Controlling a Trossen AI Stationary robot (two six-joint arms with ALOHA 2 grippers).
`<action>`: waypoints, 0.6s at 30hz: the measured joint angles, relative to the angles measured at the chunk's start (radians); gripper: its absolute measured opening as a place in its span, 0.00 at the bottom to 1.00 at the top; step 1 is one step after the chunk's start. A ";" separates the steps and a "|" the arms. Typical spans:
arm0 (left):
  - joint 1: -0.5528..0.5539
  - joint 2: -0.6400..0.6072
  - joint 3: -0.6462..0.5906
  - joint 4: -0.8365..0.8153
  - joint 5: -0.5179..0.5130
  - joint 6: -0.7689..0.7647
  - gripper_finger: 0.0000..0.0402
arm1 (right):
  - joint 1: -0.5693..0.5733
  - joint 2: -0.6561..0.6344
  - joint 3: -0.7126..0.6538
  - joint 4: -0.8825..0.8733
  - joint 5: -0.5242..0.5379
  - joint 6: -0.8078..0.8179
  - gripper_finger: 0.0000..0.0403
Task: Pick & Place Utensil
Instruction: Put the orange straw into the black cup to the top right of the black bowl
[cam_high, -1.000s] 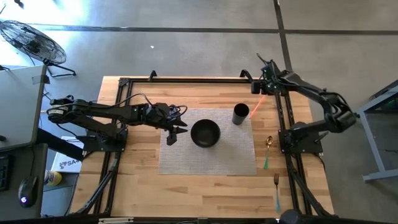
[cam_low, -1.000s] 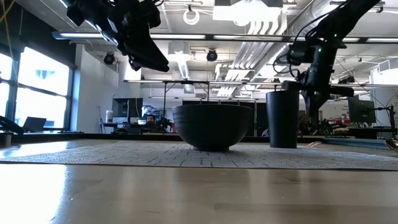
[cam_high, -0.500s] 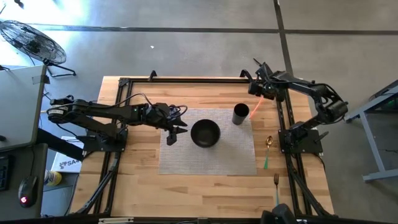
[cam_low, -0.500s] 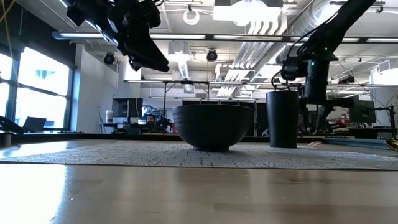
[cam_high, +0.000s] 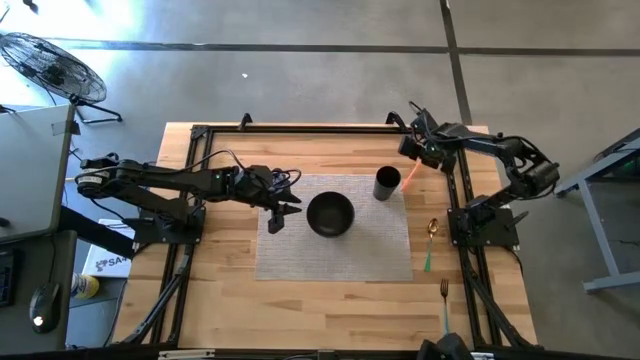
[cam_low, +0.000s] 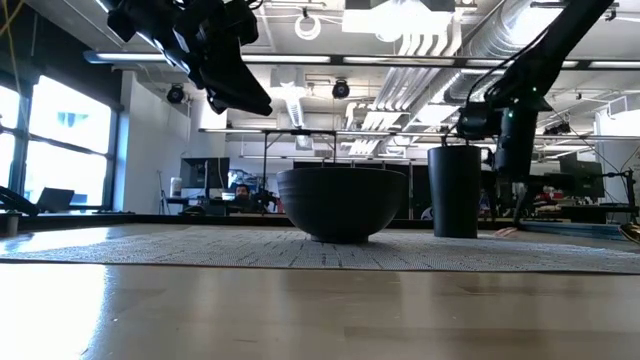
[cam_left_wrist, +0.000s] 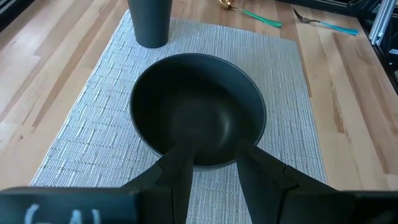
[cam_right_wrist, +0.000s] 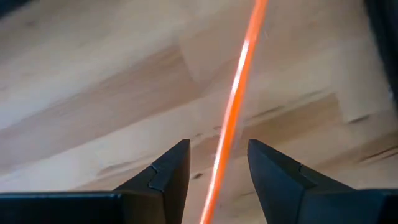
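An orange utensil (cam_high: 413, 168) slants from the right side of the black cup (cam_high: 387, 184) toward the far right; whether it stands in the cup or lies on the table does not show. My right gripper (cam_high: 413, 148) is open over its far end. In the right wrist view the orange handle (cam_right_wrist: 239, 81) runs between the two fingers of my right gripper (cam_right_wrist: 217, 146) with space on both sides. My left gripper (cam_high: 278, 215) hangs open and empty above the mat, just left of the black bowl (cam_high: 330, 214).
Bowl and cup stand on a grey woven mat (cam_high: 340, 255). On the bare wood to its right lie a gold spoon with a green handle (cam_high: 430, 245) and a fork with a blue handle (cam_high: 444, 305). Black frame rails (cam_high: 455, 190) run along the table's sides.
My right arm has drawn its elbow in toward the table's far side, and its gripper has shifted slightly by the far end of the orange utensil. The utensil, cup and bowl stay where they were.
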 joint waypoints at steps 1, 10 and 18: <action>0.000 0.000 0.000 0.000 0.000 0.000 0.30 | 0.000 0.000 -0.020 0.024 -0.008 0.015 0.39; 0.000 0.000 0.000 0.000 0.000 0.000 0.30 | 0.000 0.000 -0.077 0.127 0.000 0.036 0.35; 0.000 0.000 0.000 0.000 0.000 0.000 0.30 | 0.035 0.031 -0.073 0.107 0.043 0.034 0.21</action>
